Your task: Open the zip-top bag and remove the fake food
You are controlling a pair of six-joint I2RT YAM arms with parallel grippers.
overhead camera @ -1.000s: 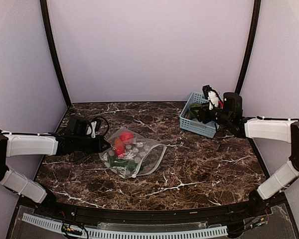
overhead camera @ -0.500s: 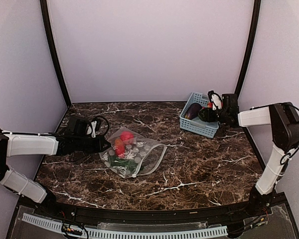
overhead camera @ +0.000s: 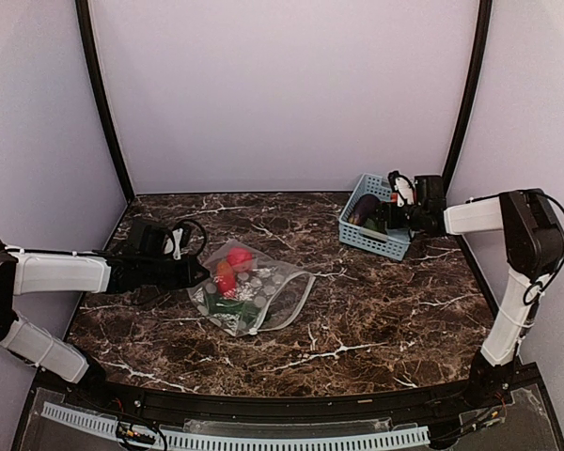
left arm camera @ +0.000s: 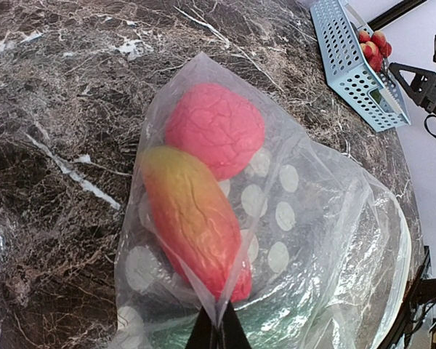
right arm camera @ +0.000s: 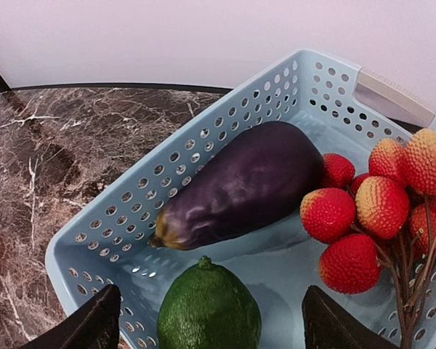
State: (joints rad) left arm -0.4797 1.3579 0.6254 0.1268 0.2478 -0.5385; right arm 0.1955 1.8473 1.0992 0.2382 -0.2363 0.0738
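Dark marble worktop (overhead camera: 376,310) under me, and the biggest thing on it is the zip-top bag (left arm camera: 327,218), lying flat right in front of my left hand (overhead camera: 195,272). That hand is clamped tight, fingertips pinching a fold of the clear plastic at the bag's near edge.

Over to the light-blue basket (right arm camera: 131,211): it sits directly beneath my right hand (overhead camera: 387,216), whose fingers are spread wide with nothing in their grip.

Inside the basket, the purple eggplant (right arm camera: 240,185) lies slantwise just ahead of that hand. The cluster of red balls (right arm camera: 381,211) is off to its right, touching the eggplant's fat end. The green lime (right arm camera: 207,309) is closest, right below the gap between my fingers.

Back at the left hand, fake food shows through the plastic: a red-and-yellow long piece (left arm camera: 196,218) just beyond my fingertips, a pink round piece (left arm camera: 214,127) touching its far end, and something green (left arm camera: 276,320) beside my fingertips that I cannot make out.
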